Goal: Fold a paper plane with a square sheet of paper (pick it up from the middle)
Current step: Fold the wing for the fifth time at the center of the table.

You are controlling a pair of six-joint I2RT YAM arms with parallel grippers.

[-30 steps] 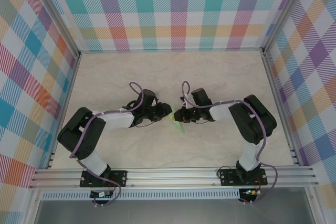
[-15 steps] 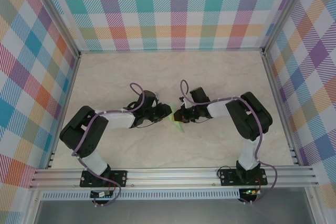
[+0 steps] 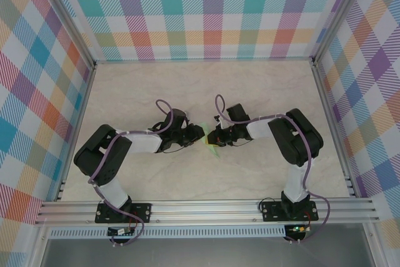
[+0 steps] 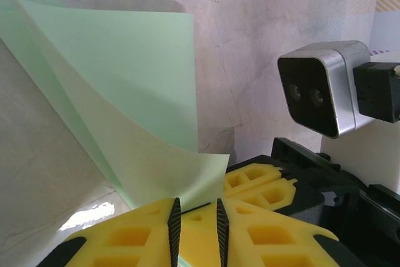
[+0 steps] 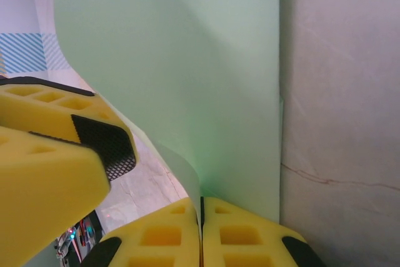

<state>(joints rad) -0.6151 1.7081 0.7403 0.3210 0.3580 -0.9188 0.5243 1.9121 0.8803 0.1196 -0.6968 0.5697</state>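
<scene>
Near edge: an aluminium rail (image 3: 206,207) runs along the table's (image 3: 262,92) near edge. Both arm bases are bolted to it, the left arm toward the near left corner and the right arm toward the near right corner.
Arms: both reach inward and meet about midway between the left and right edges, slightly nearer the near edge than the far one.
Left gripper (image 3: 201,136) (image 4: 195,207): its jaws are narrow, with a slim slit between the black pads. The paper's lower corner dips into that slit, but no pinch is visible.
Right gripper (image 3: 211,137) (image 5: 200,201): its jaws are pressed together on the paper's edge, which rises from the seam between the yellow fingers (image 5: 244,236).
Spacing: the two grippers are just beside each other, tip to tip. Both left fingers loom at the left of the right wrist view.
The square sheet of paper (image 3: 213,149) (image 4: 125,92) (image 5: 187,60): pale green. It stands curled up off the table between the grippers, in more than one layer, and a little of it pokes out toward the near edge.
Right wrist camera (image 4: 319,89): a silver box seen beyond the paper.
Far side: bare marbled table up to the far edge, then plaid walls (image 3: 212,10).
</scene>
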